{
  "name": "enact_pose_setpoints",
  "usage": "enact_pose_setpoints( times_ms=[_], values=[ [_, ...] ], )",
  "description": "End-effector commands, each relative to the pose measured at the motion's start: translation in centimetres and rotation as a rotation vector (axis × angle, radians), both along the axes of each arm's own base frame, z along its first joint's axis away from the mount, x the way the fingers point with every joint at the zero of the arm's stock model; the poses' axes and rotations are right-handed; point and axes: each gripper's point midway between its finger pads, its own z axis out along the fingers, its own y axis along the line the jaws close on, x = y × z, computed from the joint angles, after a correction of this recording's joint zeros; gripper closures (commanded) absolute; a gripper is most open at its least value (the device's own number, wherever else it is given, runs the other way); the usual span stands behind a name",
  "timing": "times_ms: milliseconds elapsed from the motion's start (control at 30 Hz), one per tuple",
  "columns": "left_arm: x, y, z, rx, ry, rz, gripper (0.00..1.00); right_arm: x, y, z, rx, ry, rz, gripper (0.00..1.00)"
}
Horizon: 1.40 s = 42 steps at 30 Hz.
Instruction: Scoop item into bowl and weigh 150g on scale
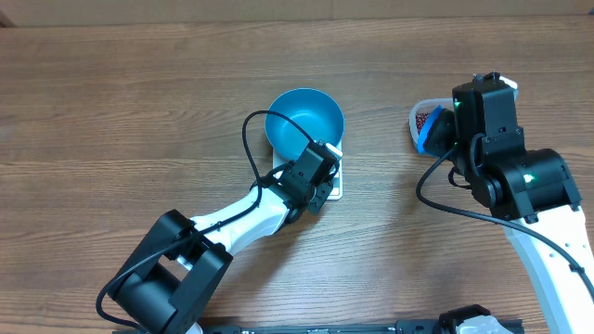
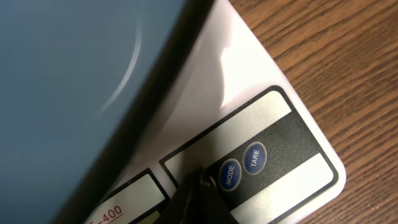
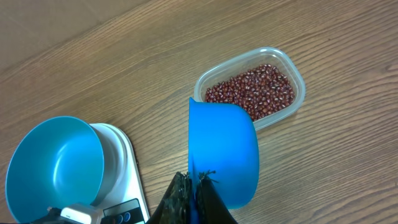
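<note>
Blue scoop (image 3: 222, 152) pinched by right gripper (image 3: 194, 198), left gripper (image 2: 200, 196) pressed together, scale (image 2: 249, 93) mostly hidden under bowl (image 2: 74, 74).

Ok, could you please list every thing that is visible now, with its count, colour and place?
bowl: one, bright blue, standing on the scale.
scale: one, white, mid-table, under the bowl.
beans: many, dark red-brown, inside the tub.
tub: one, clear plastic, on the table, on the right arm's side.
scoop: one, blue, near the tub.
table: one, brown wood.
left fingers: shut, by the scale's MODE button.
right fingers: shut on the scoop.
</note>
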Motion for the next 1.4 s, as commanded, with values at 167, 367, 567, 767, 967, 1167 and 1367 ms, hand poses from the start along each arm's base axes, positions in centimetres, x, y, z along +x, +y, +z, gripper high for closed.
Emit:
enact_pose_setpoints(
  times_ms=[167,367,567,767,967,1167,1367],
  values=[
    [-1.2,0.7,-2.6,0.061,0.066,-0.046,0.96,0.3,-0.3,1.0,-0.001,-0.031,-0.015,0.96],
    [-1.3,0.7,-2.6,0.068,0.069,-0.053,0.96,0.3,-0.3,1.0,-0.001,-0.031,-0.015,0.96],
    [-0.8,0.2,-0.4,0.041,0.038,-0.054,0.96,0.3,-0.3,1.0,-0.001,-0.031,-0.015,0.96],
    [-2.4,-0.3,5.7,-0.029,0.005,-0.087,0.96,0.3,-0.3,1.0,-0.001,-0.031,-0.015,0.96],
    [-5.0,1.1,10.5,-0.078,-0.007,-0.084,0.9,0.3,-0.3,1.1,-0.001,-0.031,-0.015,0.96],
    [-7.5,3.3,12.7,-0.065,0.008,-0.082,0.01,0.3,-0.3,1.0,-0.001,-0.03,-0.015,0.96],
    [-7.9,3.8,14.2,-0.094,-0.017,-0.066,0.0,0.1,-0.2,0.9,0.005,-0.023,-0.008,0.96]
  ],
)
